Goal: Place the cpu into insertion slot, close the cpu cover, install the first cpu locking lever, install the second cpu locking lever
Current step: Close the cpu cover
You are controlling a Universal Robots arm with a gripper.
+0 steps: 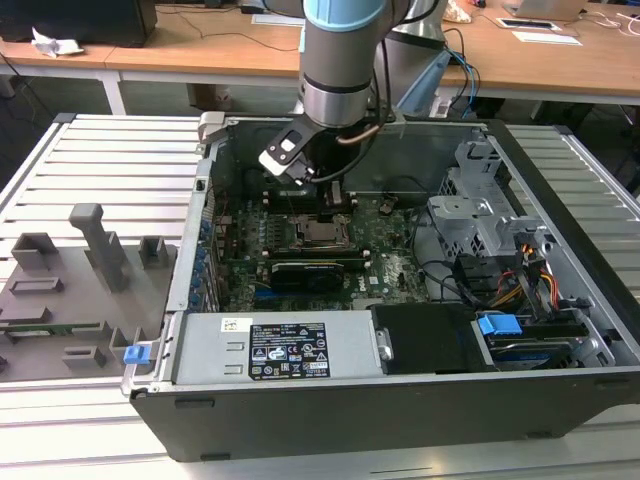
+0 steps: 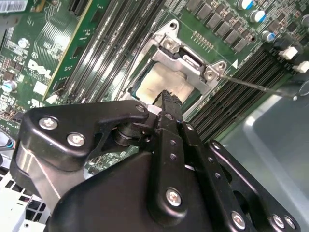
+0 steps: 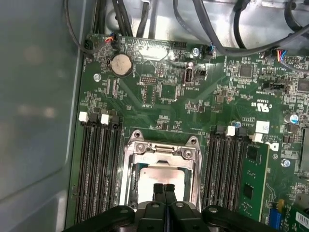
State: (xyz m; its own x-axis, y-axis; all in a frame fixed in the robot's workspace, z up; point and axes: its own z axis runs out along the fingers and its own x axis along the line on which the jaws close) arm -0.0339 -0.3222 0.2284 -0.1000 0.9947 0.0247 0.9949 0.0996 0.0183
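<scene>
Fingers of gripper are seen pressed together, empty, tips just over cpu, seated in insertion slot w/ cpu cover apparently down. Its top could be scratched if tips are driven lower.

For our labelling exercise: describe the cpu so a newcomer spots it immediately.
Inside the open computer case lies the green motherboard. Between its two banks of long black memory slots sits the cpu: the only flat silver-grey square, framed by the metal cpu cover.
</scene>
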